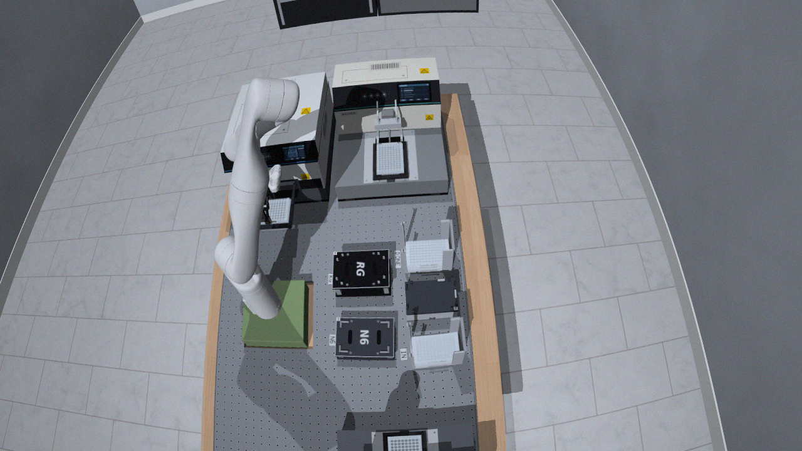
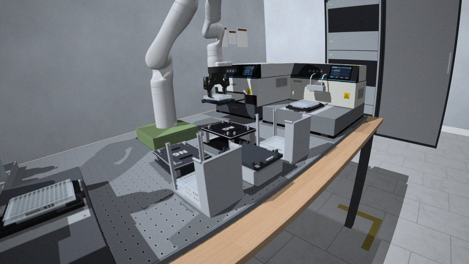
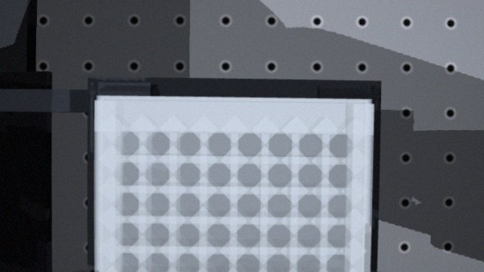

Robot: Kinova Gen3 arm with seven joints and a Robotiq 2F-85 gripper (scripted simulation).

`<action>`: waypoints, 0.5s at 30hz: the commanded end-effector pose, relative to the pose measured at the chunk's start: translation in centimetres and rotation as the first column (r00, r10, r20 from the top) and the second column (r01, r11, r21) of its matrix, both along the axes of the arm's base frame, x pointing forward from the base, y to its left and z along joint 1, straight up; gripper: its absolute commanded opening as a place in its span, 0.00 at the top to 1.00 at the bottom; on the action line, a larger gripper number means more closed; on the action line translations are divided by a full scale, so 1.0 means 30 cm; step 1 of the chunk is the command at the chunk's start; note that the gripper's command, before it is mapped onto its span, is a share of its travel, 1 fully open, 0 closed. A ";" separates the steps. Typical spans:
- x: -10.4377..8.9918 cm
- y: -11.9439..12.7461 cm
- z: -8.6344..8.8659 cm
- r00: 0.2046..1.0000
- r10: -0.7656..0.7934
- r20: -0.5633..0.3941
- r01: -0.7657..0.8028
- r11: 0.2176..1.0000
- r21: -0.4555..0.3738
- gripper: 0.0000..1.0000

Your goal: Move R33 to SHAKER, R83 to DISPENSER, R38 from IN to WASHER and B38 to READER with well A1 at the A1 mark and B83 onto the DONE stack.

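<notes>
My gripper hangs over the READER's pulled-out black tray at the deck's back left. Its fingers stand wide across a clear well plate and hold it level. The plate sits inside the tray's outline, at the tray or just above it; I cannot tell if it touches. Its label and the fingers are out of the wrist view. The SHAKER between the two racks has a bare dark top. A plate sits on the WASHER. Plate R33 lies on the DISPENSER at the front.
The DONE rack and the IN rack hold white plates low inside. The nests RG and N6 bear nothing. The arm's green base stands left of N6. The READER housing stands right behind the tray.
</notes>
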State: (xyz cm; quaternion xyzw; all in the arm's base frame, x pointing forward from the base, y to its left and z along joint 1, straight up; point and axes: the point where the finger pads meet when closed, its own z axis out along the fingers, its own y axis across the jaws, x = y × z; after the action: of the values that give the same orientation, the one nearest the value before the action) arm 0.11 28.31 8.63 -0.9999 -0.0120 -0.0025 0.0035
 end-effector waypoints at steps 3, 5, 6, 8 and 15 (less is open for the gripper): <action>-0.003 -0.001 -0.009 1.000 -0.003 -0.002 0.003 1.000 0.001 0.06; -0.003 -0.001 -0.012 1.000 -0.003 -0.002 0.003 1.000 0.001 0.06; -0.003 -0.001 -0.013 1.000 -0.003 -0.002 0.003 1.000 0.001 0.06; -0.003 -0.001 -0.015 1.000 -0.003 -0.002 0.003 1.000 0.001 0.06; -0.004 -0.001 -0.020 1.000 -0.003 -0.002 0.003 1.000 0.001 0.06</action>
State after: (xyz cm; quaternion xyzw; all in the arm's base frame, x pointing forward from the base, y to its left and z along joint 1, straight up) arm 0.12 28.31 8.19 -0.9999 -0.0120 -0.0026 0.0034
